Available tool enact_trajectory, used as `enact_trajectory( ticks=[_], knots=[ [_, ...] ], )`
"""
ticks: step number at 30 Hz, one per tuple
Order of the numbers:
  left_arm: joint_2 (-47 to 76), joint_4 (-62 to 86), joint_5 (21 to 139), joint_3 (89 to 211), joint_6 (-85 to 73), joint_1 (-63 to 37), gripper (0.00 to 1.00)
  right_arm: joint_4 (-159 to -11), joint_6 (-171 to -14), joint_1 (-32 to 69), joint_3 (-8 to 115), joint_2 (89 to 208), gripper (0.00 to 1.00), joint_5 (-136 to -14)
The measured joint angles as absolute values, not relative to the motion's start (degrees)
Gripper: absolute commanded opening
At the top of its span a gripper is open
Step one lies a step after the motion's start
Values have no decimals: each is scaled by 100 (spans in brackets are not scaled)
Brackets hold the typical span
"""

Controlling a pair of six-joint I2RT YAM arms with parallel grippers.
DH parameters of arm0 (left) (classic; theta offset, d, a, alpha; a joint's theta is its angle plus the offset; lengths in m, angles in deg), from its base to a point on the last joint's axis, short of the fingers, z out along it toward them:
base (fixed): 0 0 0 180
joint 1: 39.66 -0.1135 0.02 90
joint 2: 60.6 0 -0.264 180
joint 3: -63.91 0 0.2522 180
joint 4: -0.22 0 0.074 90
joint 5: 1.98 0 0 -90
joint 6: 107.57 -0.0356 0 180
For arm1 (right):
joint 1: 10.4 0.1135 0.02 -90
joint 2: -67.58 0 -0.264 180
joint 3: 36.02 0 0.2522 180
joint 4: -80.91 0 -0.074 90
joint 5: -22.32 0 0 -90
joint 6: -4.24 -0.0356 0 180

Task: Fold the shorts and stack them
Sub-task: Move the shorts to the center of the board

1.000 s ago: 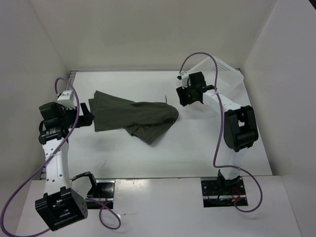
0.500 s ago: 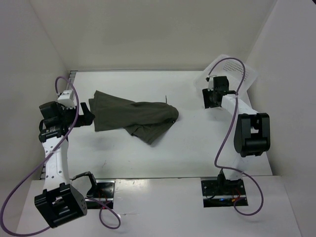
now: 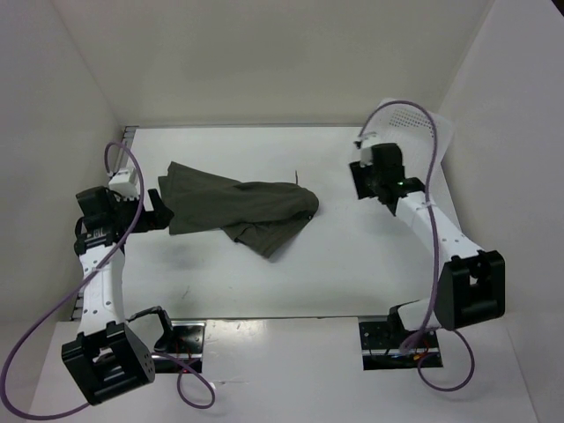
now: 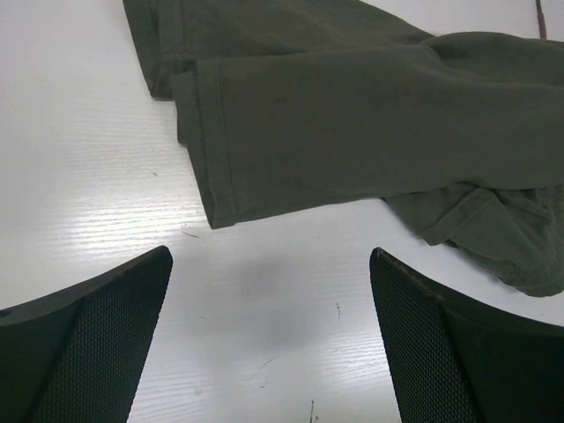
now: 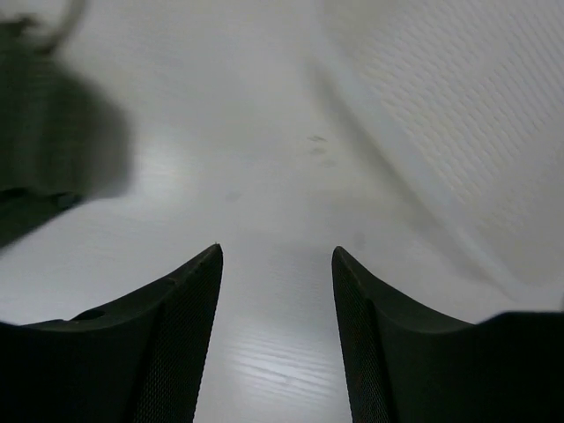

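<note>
Crumpled dark olive-green fabric shorts lie left of centre on the white table; left gripper and right gripper both gape, empty. Pinching only one hem layer could drag the bunch askew.

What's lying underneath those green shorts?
Only white table shows around the shorts; a crumpled fold pokes out from beneath one leg. Anything else under the fabric is covered.

bright even light; shorts sharp, right wrist view blurred.
</note>
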State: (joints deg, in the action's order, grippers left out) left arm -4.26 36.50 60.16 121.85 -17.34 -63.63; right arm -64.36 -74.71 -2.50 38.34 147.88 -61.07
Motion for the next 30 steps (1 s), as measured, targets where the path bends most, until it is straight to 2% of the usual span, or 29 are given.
enact_trajectory(
  ticks=[4,5,11,17,27,29,30],
  knots=[
    [-306,3637,6150,12185,-1734,-6313,99,-6375,-7438,1118,3908,14604,66,-6673],
    [-245,3646,6292,12185,-1734,-6260,99,-6340,-7445,1282,3965,14639,72,-6865],
    [89,3515,7518,11910,-1736,-5690,99,-6410,-7045,1551,4204,15406,87,-7158],
    [1071,3058,8289,11848,-1736,-5401,99,-6436,-6411,1844,4223,16536,89,-7165],
    [2129,2415,8646,11848,-1736,-5150,99,-6572,-6229,1846,4658,17308,89,-7193],
    [2299,2282,8668,11848,-1736,-5087,99,-6620,-6229,1846,4715,17389,84,-7191],
    [2387,2230,8670,11848,-1736,-5052,92,-6637,-6234,1846,4739,17419,81,-7200]
  ],
)
